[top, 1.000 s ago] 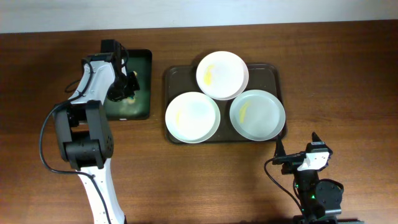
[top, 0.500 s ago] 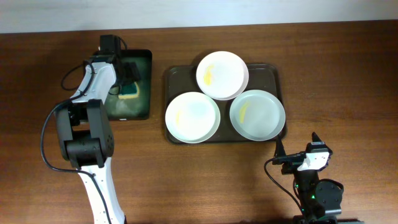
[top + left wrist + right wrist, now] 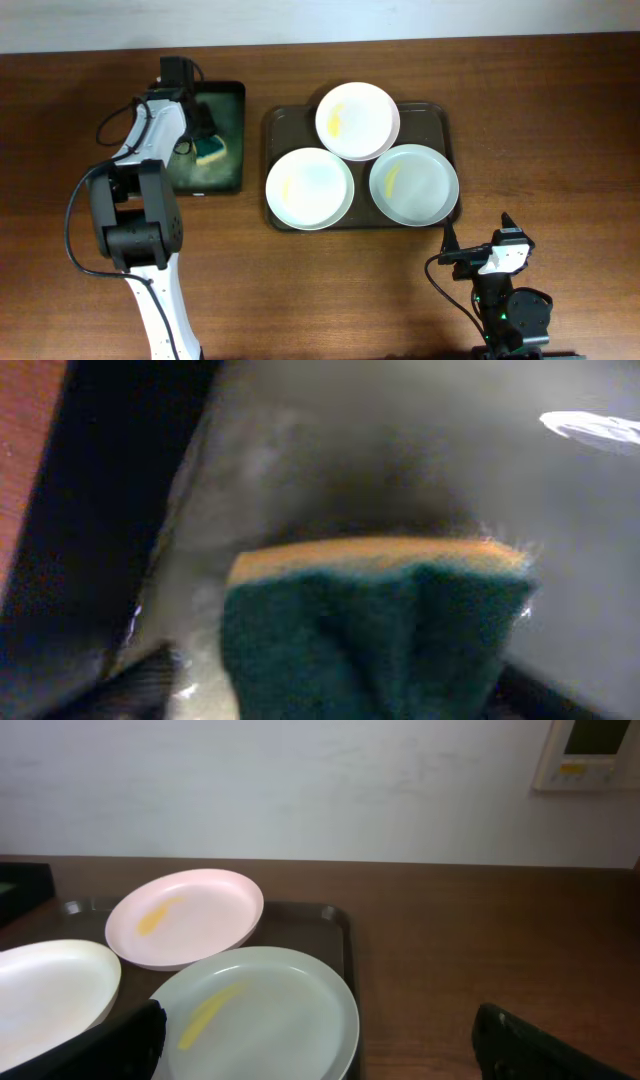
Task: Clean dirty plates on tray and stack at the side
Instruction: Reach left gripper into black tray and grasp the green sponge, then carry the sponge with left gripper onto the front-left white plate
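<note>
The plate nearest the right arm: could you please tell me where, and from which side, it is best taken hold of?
Probably its rim on the near right side, approached low from that side. The plate lies flat and shallow, so only the rim gives the fingers a pinch; there it overhangs the tray edge, while the rear plate crowds its far side.

White plates [image 3: 358, 120] at 12, 4 and 8 o'clock bear yellow smears; tray [image 3: 283, 125] dark brown-grey; sponge [image 3: 370, 630] green, yellow-edged.
</note>
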You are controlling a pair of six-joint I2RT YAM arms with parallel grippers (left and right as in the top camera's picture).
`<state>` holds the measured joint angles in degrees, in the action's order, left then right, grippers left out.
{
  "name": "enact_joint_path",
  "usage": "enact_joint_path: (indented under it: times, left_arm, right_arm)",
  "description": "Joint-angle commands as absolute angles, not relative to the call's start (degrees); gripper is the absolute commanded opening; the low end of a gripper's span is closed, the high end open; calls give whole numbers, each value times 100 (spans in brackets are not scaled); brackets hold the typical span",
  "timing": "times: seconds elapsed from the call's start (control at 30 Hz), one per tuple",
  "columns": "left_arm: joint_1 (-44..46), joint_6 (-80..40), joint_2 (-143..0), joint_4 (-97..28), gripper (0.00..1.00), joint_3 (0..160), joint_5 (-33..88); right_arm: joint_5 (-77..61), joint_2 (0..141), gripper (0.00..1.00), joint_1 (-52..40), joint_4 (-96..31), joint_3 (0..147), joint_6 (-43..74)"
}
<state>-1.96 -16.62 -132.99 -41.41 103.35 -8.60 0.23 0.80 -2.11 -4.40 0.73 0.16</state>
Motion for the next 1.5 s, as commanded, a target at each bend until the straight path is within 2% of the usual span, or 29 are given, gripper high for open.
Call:
enact_joint_path:
  times: [0.0, 0.13, 0.17, 0.2, 0.23, 0.27, 0.33, 0.4, 0.53, 0.57, 0.6, 0.63, 0.8, 0.83, 0.87, 0.9, 1.03, 1.13, 1.2, 1.47]
  left_arm:
    - [-202, -1649, -13393, -4630, 99, 10280, -97]
    - [-202, -1649, -13393, -5048, 100, 10280, 681]
    - [-202, -1649, -13393, -5096, 97, 10280, 794]
    - [-202, -1649, -13393, -5131, 85, 10280, 840]
    - [-202, -1649, -13393, -5153, 65, 10280, 834]
    - [-202, -1649, -13393, -5153, 50, 10280, 834]
    - [-202, -1651, -13393, -5175, 12, 10280, 836]
    - [-202, -1651, -13393, -5172, 0, 10280, 834]
    - [-202, -1649, -13393, -5146, 0, 10280, 790]
    - [-202, -1647, -13393, -5120, 14, 10280, 762]
    - [-202, -1647, -13393, -5052, 74, 10280, 722]
    - [-209, -1647, -13393, -4958, 99, 10280, 637]
    - [-215, -1647, -13393, -4539, 100, 10280, 148]
    - [-217, -1647, -13393, -4497, 92, 10280, 150]
    - [-217, -1647, -13393, -4480, 68, 10280, 150]
    - [-217, -1647, -13393, -4477, 57, 10280, 150]
    - [-220, -1647, -13393, -4482, 34, 10280, 148]
    - [-220, -1647, -13378, -4508, 9, 10296, 145]
    - [-220, -1647, -13360, -4567, 0, 10357, 145]
    - [-217, -1647, -12822, -5341, 0, 11236, 150]
  right_arm:
    - [113, 25, 98, -180, -464, 32, 23]
    - [113, 25, 98, -180, -464, 32, 23]
    - [113, 25, 98, -180, -464, 32, 23]
    - [113, 25, 98, -180, -464, 32, 23]
    - [113, 25, 98, -180, -467, 32, 23]
    - [113, 25, 98, -180, -467, 32, 23]
    - [113, 25, 98, -180, -464, 32, 23]
    - [113, 25, 98, -180, -464, 32, 23]
    - [113, 25, 98, -180, -464, 32, 23]
    - [113, 25, 98, -180, -464, 32, 23]
    - [113, 25, 98, -180, -464, 32, 23]
    - [113, 25, 98, -180, -467, 32, 23]
    - [113, 25, 98, -180, -467, 32, 23]
    - [113, 25, 98, -180, -464, 32, 23]
    - [113, 25, 98, -180, -464, 32, 23]
    - [113, 25, 98, -180, -464, 32, 23]
    - [113, 25, 98, -180, -464, 32, 23]
    - [113, 25, 98, -180, -464, 32, 23]
    - [113, 25, 98, -180, -464, 32, 23]
    - [113, 25, 98, -180, -464, 32, 23]
